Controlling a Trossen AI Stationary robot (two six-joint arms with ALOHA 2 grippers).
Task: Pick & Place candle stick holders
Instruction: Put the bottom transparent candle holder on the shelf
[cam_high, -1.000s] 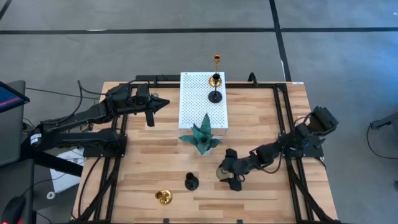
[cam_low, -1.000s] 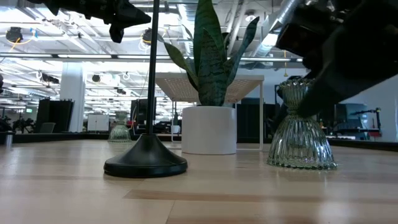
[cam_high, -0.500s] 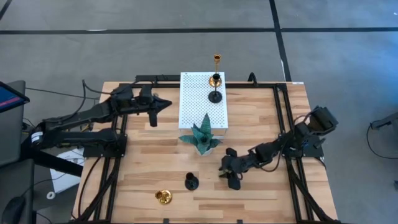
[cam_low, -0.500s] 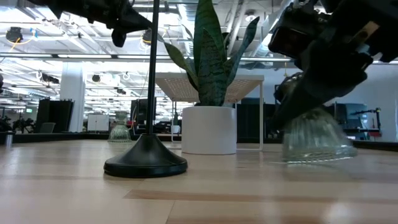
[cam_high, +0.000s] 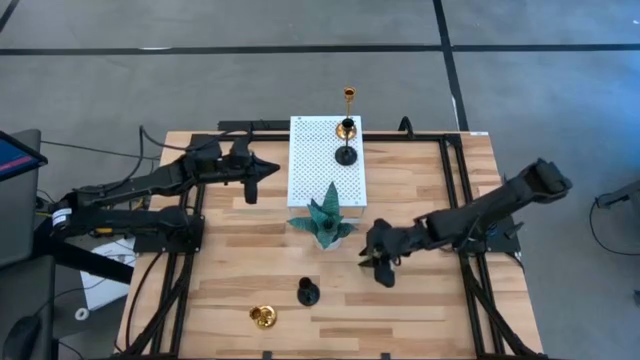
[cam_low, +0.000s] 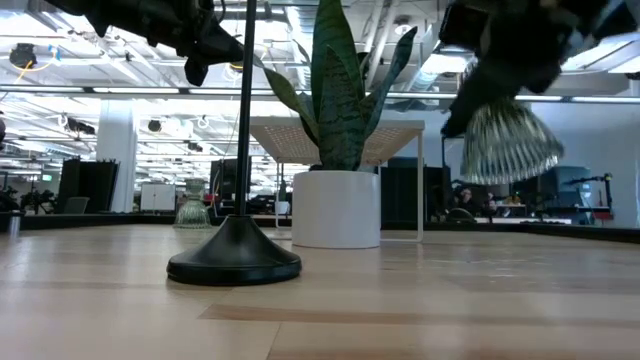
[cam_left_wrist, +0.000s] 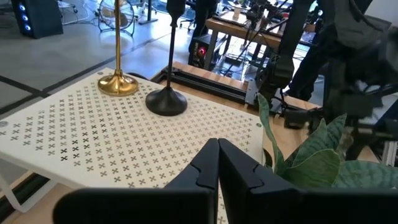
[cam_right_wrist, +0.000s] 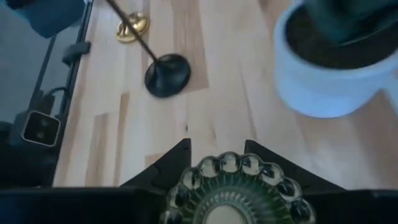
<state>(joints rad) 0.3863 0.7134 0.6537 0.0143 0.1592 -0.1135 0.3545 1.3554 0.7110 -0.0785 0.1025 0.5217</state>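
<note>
My right gripper (cam_high: 378, 260) hangs over the table's middle right, shut on a grey-green ribbed glass candle stick holder (cam_low: 505, 140) that is up in the air. My left gripper (cam_high: 268, 170) is shut and level, just left of the white perforated board (cam_high: 315, 175). On that board a gold holder (cam_high: 348, 112) and a black holder (cam_high: 346, 154) stand on their round bases. Another black holder (cam_high: 308, 292) stands on the table near the front. A gold one (cam_high: 263, 317) lies at the front left. A second glass holder (cam_low: 192, 212) stands far back. My right gripper pinches the glass holder between its two fingers (cam_right_wrist: 165, 167), one on each side of its beaded rim (cam_right_wrist: 231, 167). The fingers slant down from the table's right side. The holder is lifted clear and tilted, its flared ribbed skirt (cam_low: 508, 150) hanging below the fingers.
The teal spiky plant in its white pot (cam_high: 325, 222) stands just left of my right gripper, in front of the board. Black frame rails (cam_high: 455, 200) run along the table's left and right sides. Bare wood lies at the front right (cam_high: 420, 310).
My right gripper has taken hold of the glass holder, which stood on the table, tipped it and lifted it clear. It has risen and gone a little toward the far edge. My left gripper has crept toward the white board.
</note>
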